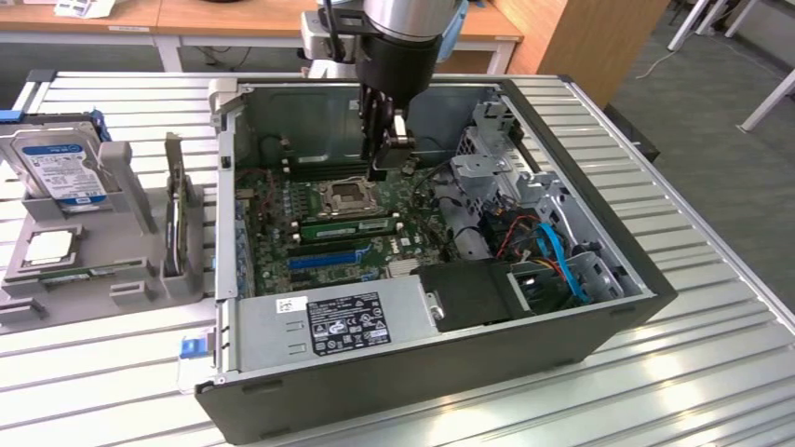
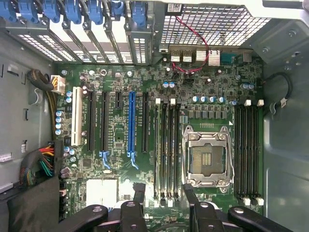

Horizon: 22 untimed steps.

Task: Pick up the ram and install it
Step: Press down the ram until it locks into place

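Note:
A long green ram stick [image 1: 350,226] stands on edge in a black memory slot on the near side of the empty processor socket [image 1: 344,196]. Nothing holds it. My gripper [image 1: 385,166] hangs inside the open computer case [image 1: 597,307], above the motherboard and just beyond the socket, apart from the stick. In the wrist view my gripper [image 2: 162,195] is open, its two black fingers [image 2: 187,194] spread over the row of memory slots [image 2: 166,150] beside the socket [image 2: 207,157]. There is nothing between them.
Drive cages and blue cables [image 1: 559,261] fill the case on the exterior view's right, with the power supply [image 1: 335,321] in front. On the exterior view's left a grey holder [image 1: 137,289] carries a hard drive [image 1: 60,172], a square chip [image 1: 50,247] and a thin green board [image 1: 93,273].

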Available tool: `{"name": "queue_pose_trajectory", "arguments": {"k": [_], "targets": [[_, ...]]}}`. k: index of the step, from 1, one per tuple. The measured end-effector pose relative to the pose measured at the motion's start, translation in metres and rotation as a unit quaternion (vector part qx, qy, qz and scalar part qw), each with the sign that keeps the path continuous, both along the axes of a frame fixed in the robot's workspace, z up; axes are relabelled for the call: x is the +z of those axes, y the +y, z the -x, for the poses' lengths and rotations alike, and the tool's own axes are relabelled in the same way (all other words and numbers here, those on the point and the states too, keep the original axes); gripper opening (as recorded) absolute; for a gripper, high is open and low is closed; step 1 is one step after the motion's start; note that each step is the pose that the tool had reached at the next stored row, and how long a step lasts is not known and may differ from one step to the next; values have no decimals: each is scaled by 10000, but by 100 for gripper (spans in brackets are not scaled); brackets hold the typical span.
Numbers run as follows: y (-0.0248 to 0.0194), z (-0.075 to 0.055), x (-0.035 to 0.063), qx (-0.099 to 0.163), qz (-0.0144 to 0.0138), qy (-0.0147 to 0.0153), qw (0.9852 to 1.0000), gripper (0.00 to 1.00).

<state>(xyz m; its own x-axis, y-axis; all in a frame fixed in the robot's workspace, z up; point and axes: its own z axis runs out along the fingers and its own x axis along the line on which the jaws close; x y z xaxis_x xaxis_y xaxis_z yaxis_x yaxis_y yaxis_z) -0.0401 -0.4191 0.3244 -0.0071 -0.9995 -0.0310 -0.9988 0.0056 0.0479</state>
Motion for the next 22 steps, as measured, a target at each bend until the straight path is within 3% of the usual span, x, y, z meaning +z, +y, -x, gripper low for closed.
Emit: {"name": "queue_pose_trajectory", "arguments": {"k": [1,3,6,8,22], "targets": [[0,0,0,0,0,0,10000,41],[0,0,0,0,0,0,10000,29],[0,0,0,0,0,0,10000,23],[0,0,0,0,0,0,10000,11],[0,-7,0,1,-2,0,10000,10]]}}
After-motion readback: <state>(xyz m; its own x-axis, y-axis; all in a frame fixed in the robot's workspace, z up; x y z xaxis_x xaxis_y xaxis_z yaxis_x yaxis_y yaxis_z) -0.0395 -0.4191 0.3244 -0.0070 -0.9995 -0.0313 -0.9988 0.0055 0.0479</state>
